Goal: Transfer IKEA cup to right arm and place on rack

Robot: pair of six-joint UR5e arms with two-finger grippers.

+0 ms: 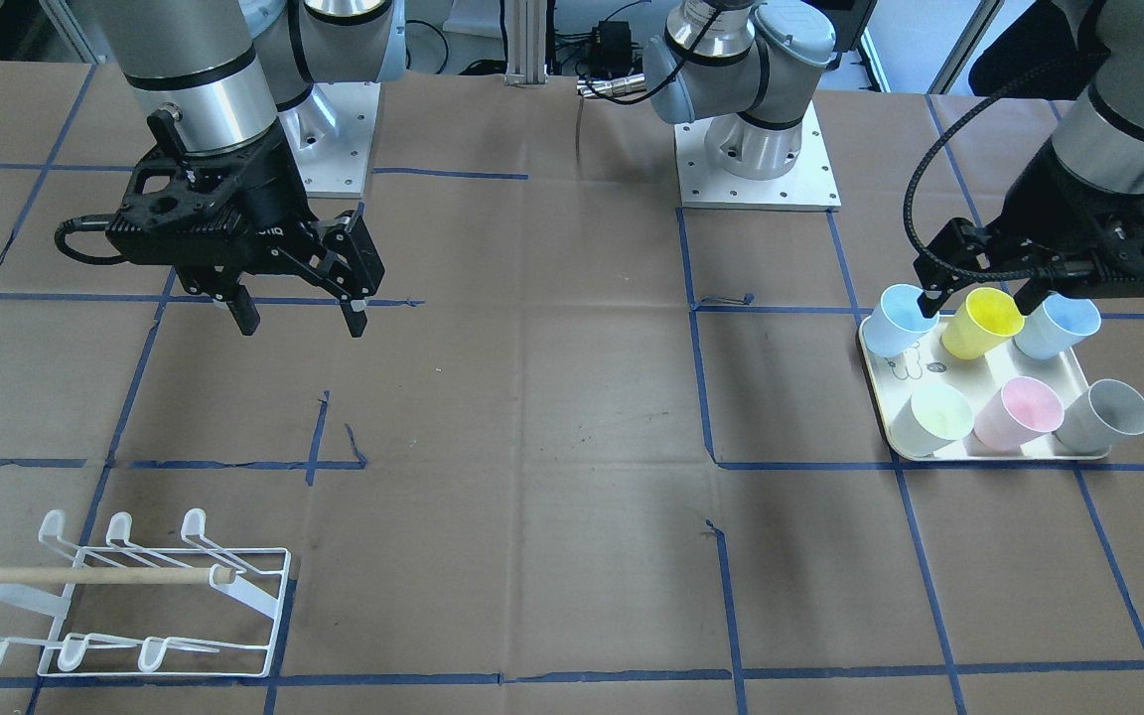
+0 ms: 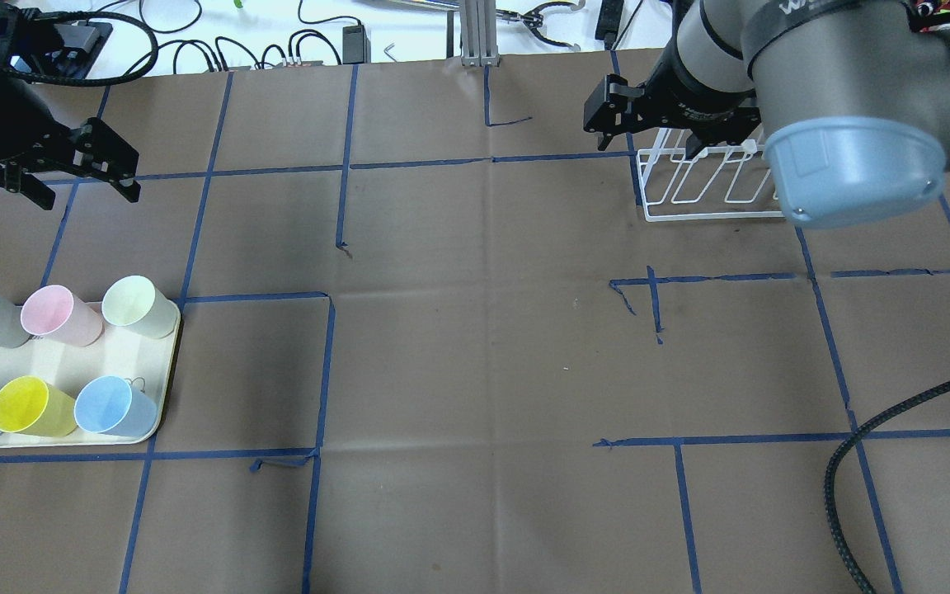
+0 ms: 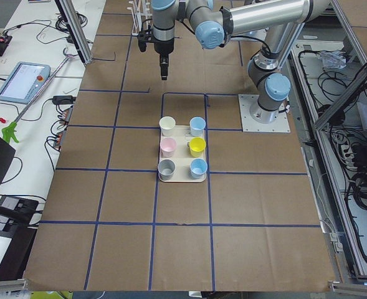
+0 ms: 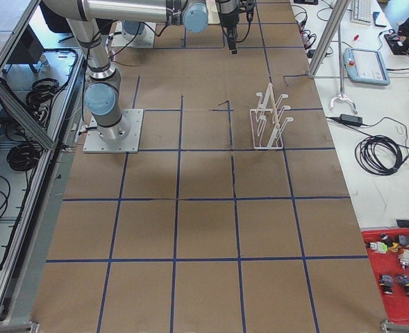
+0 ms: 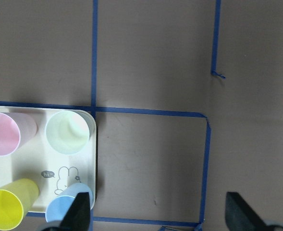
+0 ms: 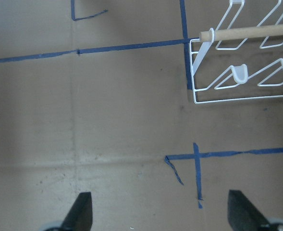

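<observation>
Counts:
- 6 plastic tumblers: 2 light-blue cups [image 1: 895, 320] [image 1: 1057, 326], 1 yellow cup [image 1: 979, 323], 1 pink cup [image 1: 1019, 412], 1 pale-green cup [image 1: 934, 417], 1 grey cup [image 1: 1106, 415]
- 1 cream rectangular tray [image 1: 974, 375] with a bunny drawing
- 1 white wire rack [image 1: 252, 596] with 2 rows of 3 hooked prongs
- 1 light wooden dowel [image 1: 85, 574]
- 2 silver-grey jointed robot arms: left arm [image 1: 1118, 109], right arm [image 1: 195, 79]
- 2 black two-finger grippers: left gripper [image 2: 86, 195], right gripper [image 1: 302, 323]
</observation>
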